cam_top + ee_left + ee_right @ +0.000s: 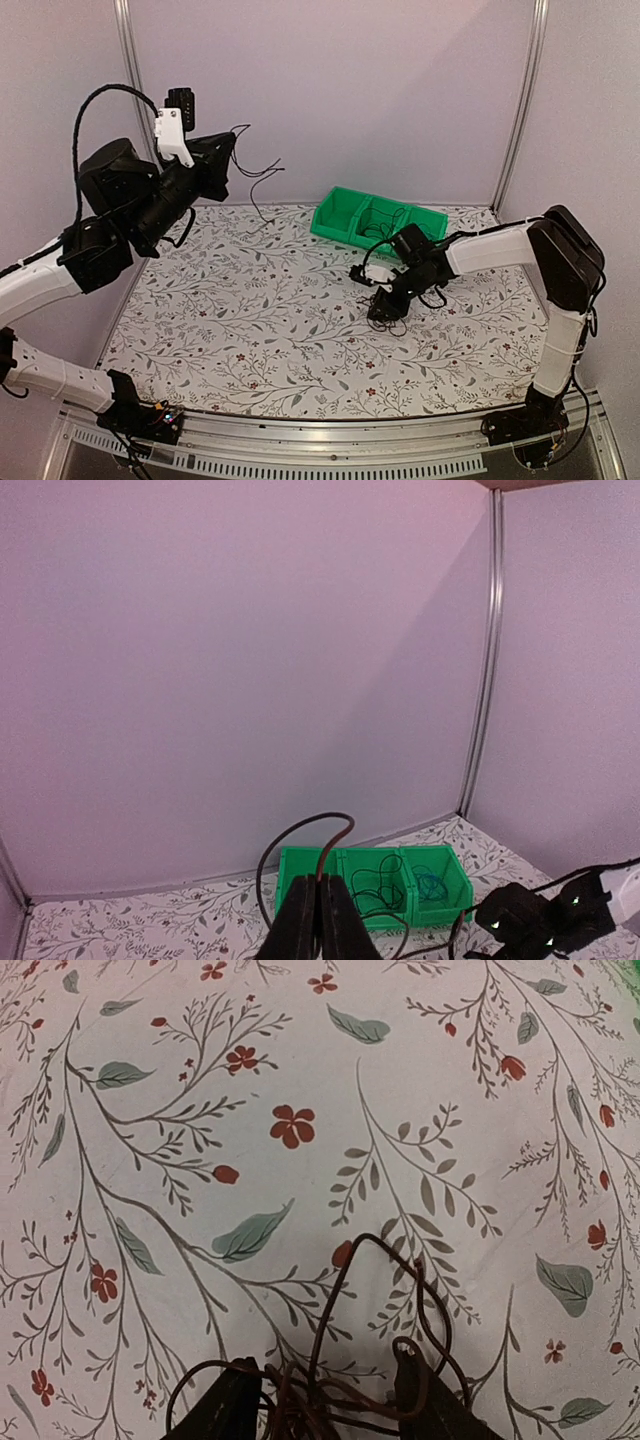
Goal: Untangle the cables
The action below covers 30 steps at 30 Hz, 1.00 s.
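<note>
Fingers (228, 1405) of the right gripper (325, 1410) are standing apart, straddling the tangle of thin dark brown wires (345, 1290) on the table, its loops stretching toward twelve o'clock. The left gripper (320, 900), far off at ten o'clock, is pinching a thin dark cable (262, 875) aloft.

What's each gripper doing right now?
Left gripper: closed, pinching a dark brown cable.
Right gripper: open, one finger either side of the cable tangle.

No text, label or number seems legible on anything here.
</note>
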Each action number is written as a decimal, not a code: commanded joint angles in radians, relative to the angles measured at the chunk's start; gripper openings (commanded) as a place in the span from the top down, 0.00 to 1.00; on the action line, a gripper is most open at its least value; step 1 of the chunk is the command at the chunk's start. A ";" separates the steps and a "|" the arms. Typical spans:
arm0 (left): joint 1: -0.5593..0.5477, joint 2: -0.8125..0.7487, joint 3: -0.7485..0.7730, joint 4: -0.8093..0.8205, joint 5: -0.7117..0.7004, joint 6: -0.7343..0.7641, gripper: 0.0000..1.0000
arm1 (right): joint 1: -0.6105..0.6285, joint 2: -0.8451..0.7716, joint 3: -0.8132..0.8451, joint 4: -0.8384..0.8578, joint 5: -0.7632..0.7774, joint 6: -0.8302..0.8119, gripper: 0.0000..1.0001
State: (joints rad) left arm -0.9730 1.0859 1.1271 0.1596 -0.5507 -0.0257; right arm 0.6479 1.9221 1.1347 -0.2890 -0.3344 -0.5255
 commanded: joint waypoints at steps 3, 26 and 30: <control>0.016 0.091 -0.047 0.020 0.024 -0.002 1.00 | -0.080 -0.209 0.066 -0.116 -0.114 -0.035 0.41; 0.227 0.696 0.279 0.152 0.247 -0.034 1.00 | -0.453 -0.701 -0.351 0.017 -0.464 0.074 0.19; 0.259 0.874 0.438 0.155 0.272 -0.021 1.00 | -0.463 -0.691 -0.349 0.022 -0.448 0.069 0.18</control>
State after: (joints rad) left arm -0.7517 1.8282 1.4403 0.2741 -0.3214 -0.0708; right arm 0.1986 1.2400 0.7860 -0.3553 -0.7681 -0.4591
